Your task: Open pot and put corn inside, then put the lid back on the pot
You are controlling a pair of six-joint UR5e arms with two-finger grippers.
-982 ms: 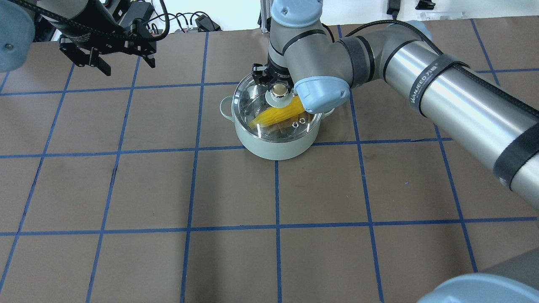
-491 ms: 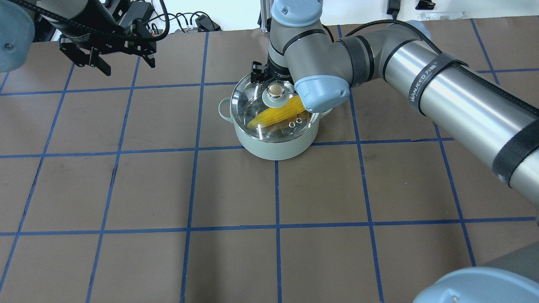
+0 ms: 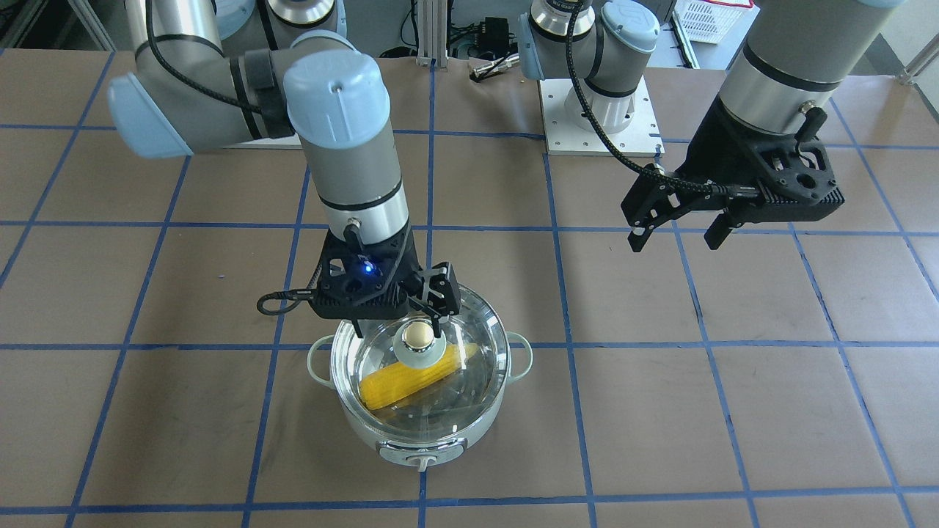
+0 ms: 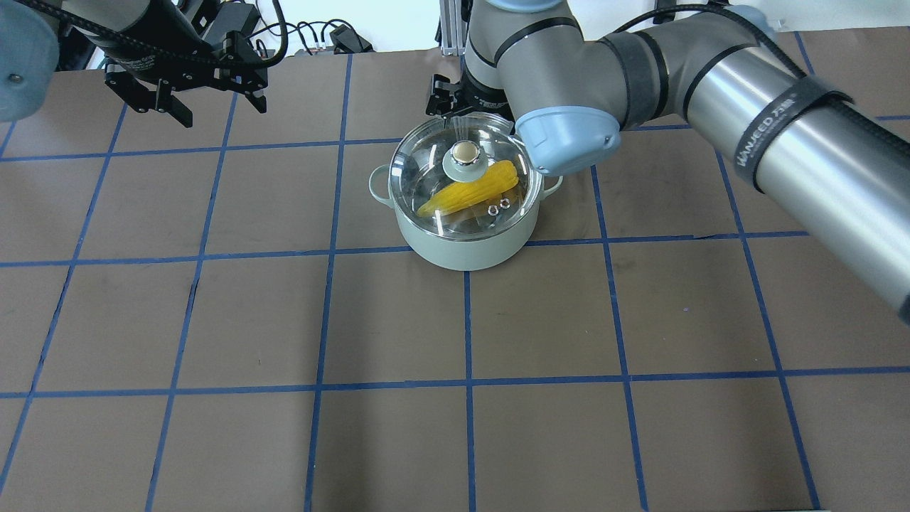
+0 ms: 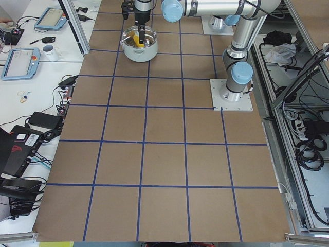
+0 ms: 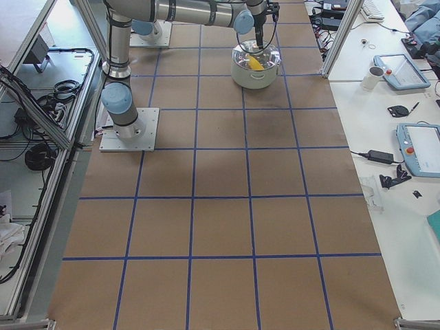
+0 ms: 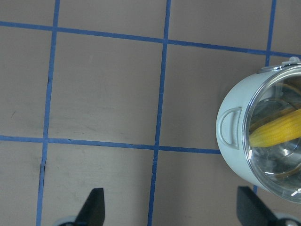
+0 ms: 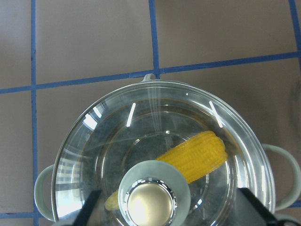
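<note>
The pale mint-green pot (image 4: pixel 462 245) stands on the table with the clear glass lid (image 4: pixel 426 178) seated on it. The yellow corn (image 4: pixel 475 190) lies inside, under the glass. My right gripper (image 3: pixel 400 315) is open and hovers just above and behind the lid's beige-capped knob (image 3: pixel 418 339), its fingers apart and touching nothing. In the right wrist view the knob (image 8: pixel 153 200) sits between the spread fingertips (image 8: pixel 91 207), with the corn (image 8: pixel 195 155) below the glass. My left gripper (image 4: pixel 213 107) is open and empty, far off to the pot's left. The left wrist view shows the pot (image 7: pixel 235 141) at its right edge.
The table is brown paper with a blue tape grid (image 4: pixel 466 320). The right arm's wrist (image 4: pixel 565 135) hangs above the pot. The robot bases (image 3: pixel 594 110) stand at the table's rear. Cables and tablets (image 5: pixel 20 56) lie beyond the table's ends.
My right gripper has let go of the lid's knob and risen up and back from it. The lid now rests level on the pot. The left arm has barely moved.
</note>
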